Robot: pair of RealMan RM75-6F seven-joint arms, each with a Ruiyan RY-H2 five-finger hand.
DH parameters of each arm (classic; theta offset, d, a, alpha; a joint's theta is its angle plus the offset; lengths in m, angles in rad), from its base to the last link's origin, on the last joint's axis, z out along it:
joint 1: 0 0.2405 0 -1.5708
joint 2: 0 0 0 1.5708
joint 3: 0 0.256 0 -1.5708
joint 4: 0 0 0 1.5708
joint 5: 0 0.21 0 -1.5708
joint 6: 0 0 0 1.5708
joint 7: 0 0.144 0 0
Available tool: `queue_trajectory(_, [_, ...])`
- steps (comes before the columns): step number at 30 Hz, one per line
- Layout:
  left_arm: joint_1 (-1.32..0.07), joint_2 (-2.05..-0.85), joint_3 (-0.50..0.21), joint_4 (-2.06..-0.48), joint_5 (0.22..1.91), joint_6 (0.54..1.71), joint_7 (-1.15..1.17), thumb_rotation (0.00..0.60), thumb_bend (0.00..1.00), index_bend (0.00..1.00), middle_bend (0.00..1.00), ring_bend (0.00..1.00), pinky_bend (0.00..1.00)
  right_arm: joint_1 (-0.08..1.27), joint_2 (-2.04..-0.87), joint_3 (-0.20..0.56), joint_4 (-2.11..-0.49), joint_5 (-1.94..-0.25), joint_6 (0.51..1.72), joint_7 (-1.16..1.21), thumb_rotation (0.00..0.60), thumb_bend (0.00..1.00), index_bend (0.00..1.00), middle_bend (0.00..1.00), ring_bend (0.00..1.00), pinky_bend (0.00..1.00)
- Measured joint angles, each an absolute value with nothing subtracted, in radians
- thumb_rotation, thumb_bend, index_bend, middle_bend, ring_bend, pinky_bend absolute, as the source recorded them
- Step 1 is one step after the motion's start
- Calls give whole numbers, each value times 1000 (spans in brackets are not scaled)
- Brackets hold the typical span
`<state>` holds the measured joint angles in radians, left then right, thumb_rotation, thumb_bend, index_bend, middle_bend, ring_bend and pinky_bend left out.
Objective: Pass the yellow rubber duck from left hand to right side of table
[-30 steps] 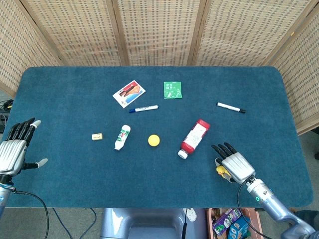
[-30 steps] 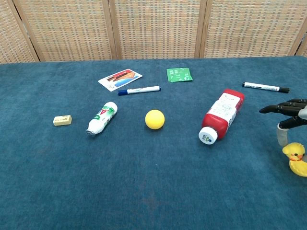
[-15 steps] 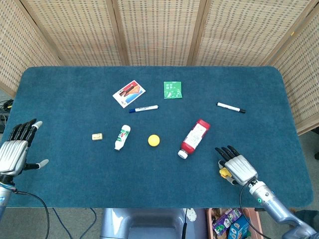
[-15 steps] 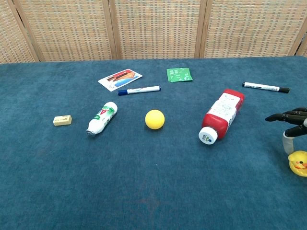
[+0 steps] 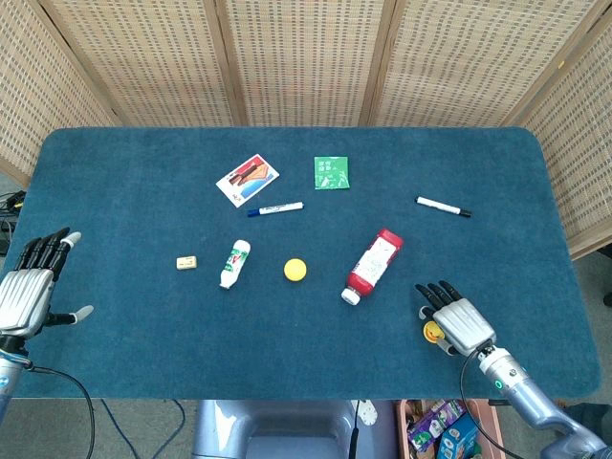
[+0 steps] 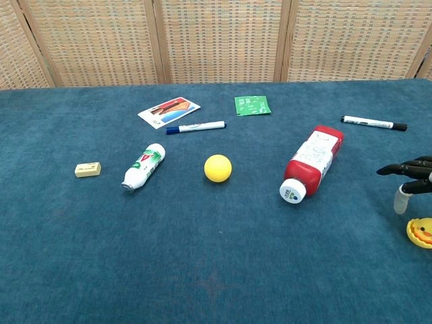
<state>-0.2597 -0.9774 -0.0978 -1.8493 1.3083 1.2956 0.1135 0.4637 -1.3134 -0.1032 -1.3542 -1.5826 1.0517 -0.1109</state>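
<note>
The yellow rubber duck (image 6: 420,231) lies tipped on the blue table (image 6: 202,270) at the near right, cut by the chest view's right edge. My right hand (image 6: 409,174) hovers just above it with fingers stretched out and the index finger pointing down, a small gap showing between index finger and duck. From the head view the duck (image 5: 433,332) peeks out at the left side of the right hand (image 5: 457,320). My left hand (image 5: 29,292) stays at the table's left edge, fingers spread and holding nothing.
A red-and-white bottle (image 5: 373,265) lies left of the right hand. A yellow ball (image 5: 295,270), a small white bottle (image 5: 234,263) and an eraser (image 5: 186,262) sit mid-table. Two markers (image 5: 443,206) (image 5: 275,207), a card (image 5: 248,179) and a green packet (image 5: 332,172) lie farther back.
The right hand has drifted slightly right and toward the near edge. The duck has gone from upright to tipped, sitting lower in the chest view. The left hand has not moved.
</note>
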Motion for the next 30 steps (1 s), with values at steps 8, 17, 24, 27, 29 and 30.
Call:
queue_trajectory(8, [-258, -977, -95, -1851, 1317, 1296, 111, 600, 0, 0, 0, 0, 0, 446, -1298, -103, -1371, -1592, 1088, -114, 600, 273, 292, 0, 0, 0])
queue_trajectory(17, [-238, -985, -86, -1842, 1367, 1342, 96, 600, 0, 0, 0, 0, 0, 339, -1205, -95, -1486, -1607, 1318, -78, 600, 3, 10, 0, 0, 0])
queue_trajectory(24, [-188, -1023, -42, -1802, 1429, 1407, 113, 600, 0, 0, 0, 0, 0, 195, -1191, -67, -1497, -1623, 1600, -37, 600, 0, 0, 0, 0, 0])
queue_trajectory(27, [-172, -1038, -26, -1790, 1443, 1419, 126, 600, 0, 0, 0, 0, 0, 141, -1189, -59, -1497, -1634, 1672, -29, 600, 0, 0, 0, 0, 0])
queue_trajectory(29, [-162, -1043, -16, -1784, 1450, 1427, 129, 600, 0, 0, 0, 0, 0, 122, -1189, -57, -1498, -1642, 1702, -26, 600, 0, 0, 0, 0, 0])
queue_trajectory(30, [-155, -1045, -11, -1780, 1458, 1437, 128, 600, 0, 0, 0, 0, 0, 109, -1189, -56, -1496, -1648, 1722, -25, 600, 0, 0, 0, 0, 0])
